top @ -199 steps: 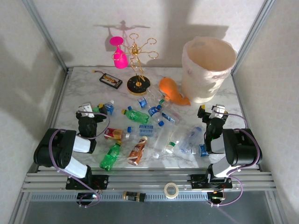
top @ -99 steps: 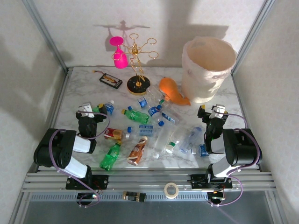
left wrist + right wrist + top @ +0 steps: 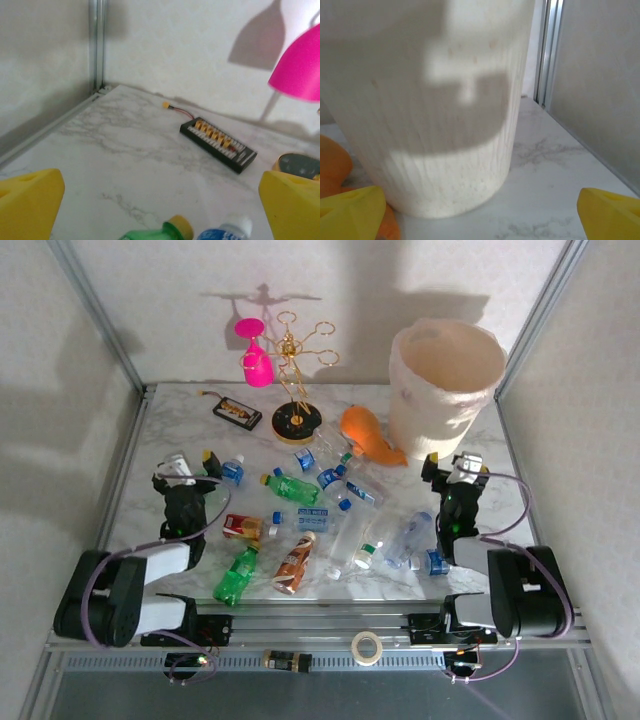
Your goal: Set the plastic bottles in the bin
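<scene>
The left gripper [image 3: 193, 462] is high over the white marble table [image 3: 170, 420] on the left side. Its yellow fingers [image 3: 30, 200] are spread wide and nothing is between them. In the left wrist view, the top of a green bottle with a yellowish cap [image 3: 170, 231] and the top of a blue-labelled bottle with a white cap [image 3: 225, 232] show at the lower edge. Behind them lies a flat black rectangular device [image 3: 237, 413]. Beside it, further right, stands a gold wire rack [image 3: 292, 365] with a pink glass [image 3: 255, 355] hanging upside down on it.

The plastic bottles [image 3: 293, 487] lie on their sides, scattered over the middle of the table between the two arms. They are green, brown, red-labelled, and clear with blue caps. An orange fish-shaped toy [image 3: 368, 435] lies behind them, just beside the foot of the bin.

The large cream-white round bin [image 3: 445, 390] stands upright at the far right corner, apart from the bottles. The right gripper [image 3: 450, 468] is in front of it and faces its wrinkled wall. Its fingers [image 3: 350, 210] are also opened wide and grip nothing.
</scene>
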Robot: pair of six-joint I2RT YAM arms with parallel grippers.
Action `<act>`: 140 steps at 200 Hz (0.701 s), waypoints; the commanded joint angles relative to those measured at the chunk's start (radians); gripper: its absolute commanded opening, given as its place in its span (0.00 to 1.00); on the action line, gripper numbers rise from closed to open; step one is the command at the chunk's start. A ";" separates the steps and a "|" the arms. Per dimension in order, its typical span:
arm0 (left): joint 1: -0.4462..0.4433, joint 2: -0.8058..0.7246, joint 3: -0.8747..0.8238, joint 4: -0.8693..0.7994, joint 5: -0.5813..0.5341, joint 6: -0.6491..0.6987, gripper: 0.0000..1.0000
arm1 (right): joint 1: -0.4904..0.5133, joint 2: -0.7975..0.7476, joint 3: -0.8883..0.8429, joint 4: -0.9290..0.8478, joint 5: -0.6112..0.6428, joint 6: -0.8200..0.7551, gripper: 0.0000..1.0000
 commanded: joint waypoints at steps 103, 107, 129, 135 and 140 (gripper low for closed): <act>-0.243 -0.192 0.213 -0.511 0.248 -0.390 1.00 | 0.121 -0.176 0.478 -1.221 -0.211 0.563 0.99; -0.262 -0.182 0.216 -0.510 0.243 -0.390 0.99 | 0.126 -0.178 0.482 -1.252 -0.211 0.574 0.99; -0.340 -0.119 0.232 -0.484 0.239 -0.402 1.00 | 0.151 -0.180 0.515 -1.443 -0.222 0.627 0.98; -0.356 -0.099 0.236 -0.469 0.239 -0.406 0.99 | 0.159 -0.182 0.523 -1.497 -0.216 0.635 0.97; -0.368 -0.083 0.241 -0.454 0.241 -0.408 1.00 | 0.164 -0.184 0.530 -1.538 -0.209 0.645 0.97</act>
